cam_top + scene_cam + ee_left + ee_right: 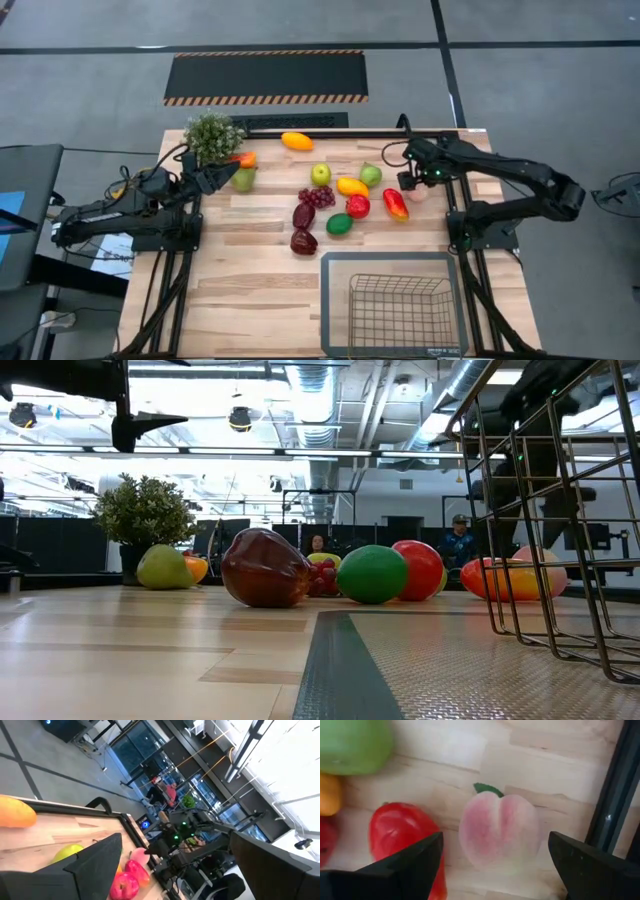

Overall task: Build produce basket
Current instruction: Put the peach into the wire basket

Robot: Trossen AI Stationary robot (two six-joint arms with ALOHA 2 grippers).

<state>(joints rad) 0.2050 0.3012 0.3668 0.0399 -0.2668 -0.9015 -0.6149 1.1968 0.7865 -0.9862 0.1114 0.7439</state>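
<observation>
While the basket [336, 268] sat empty at the near edge of the tabletop [250, 280] in the high view, the produce [340, 200] was all scattered across the middle and far side. The right gripper [414, 187] hung over a pale peach [418, 194] just beside a red pepper [395, 204], and the left gripper [232, 173] was parked near the potted plant [212, 136].

Low view had a maroon fruit [264, 568] and a green one [372, 574] up front, basket wire [560, 510] on the right.

Left wrist view showed its fingers [95, 865] spread apart with nothing between them.

Right wrist view was the good one: fingers [415, 865] wide apart, straddling the peach [500, 832] but not touching it, the red pepper [400, 830] right next to it.
</observation>
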